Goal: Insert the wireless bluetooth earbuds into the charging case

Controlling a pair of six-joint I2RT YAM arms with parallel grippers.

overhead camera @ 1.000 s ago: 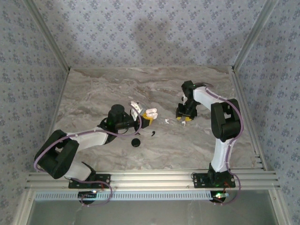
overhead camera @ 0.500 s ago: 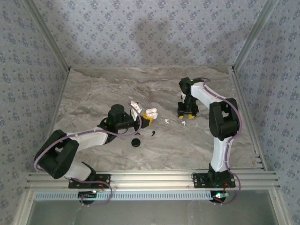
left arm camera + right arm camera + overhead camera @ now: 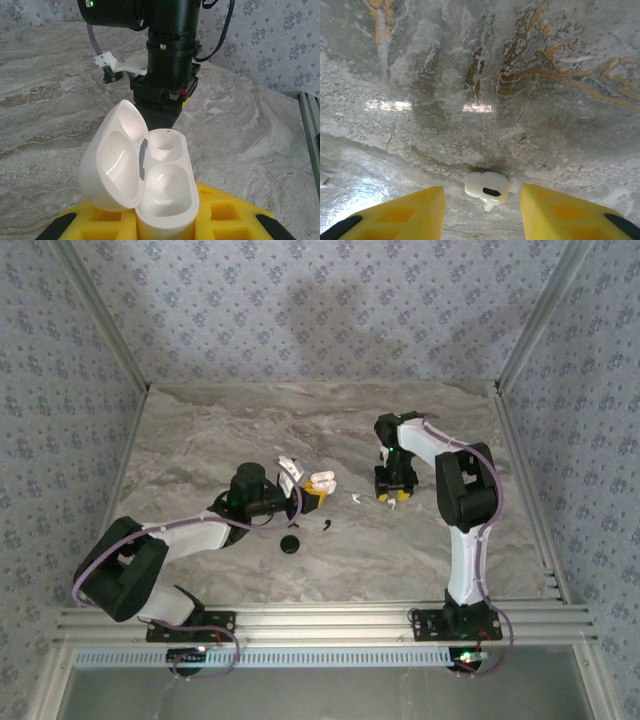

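Nothing's shifted at left of centre: our left fingers (image 3: 230, 222) stay clamped on the open charging case (image 3: 162, 185), both sockets bare. Our right arm has swung inward, and the right fingers (image 3: 400, 215) stand apart astride a white earbud (image 3: 486, 189) lying low-centre on the bench (image 3: 470, 75). We reckon a skewed pinch could squirt that rounded bud away.

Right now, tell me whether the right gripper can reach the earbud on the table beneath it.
Likely yes: the white earbud lies on bare table between the open fingers of the right gripper, nothing covering it.
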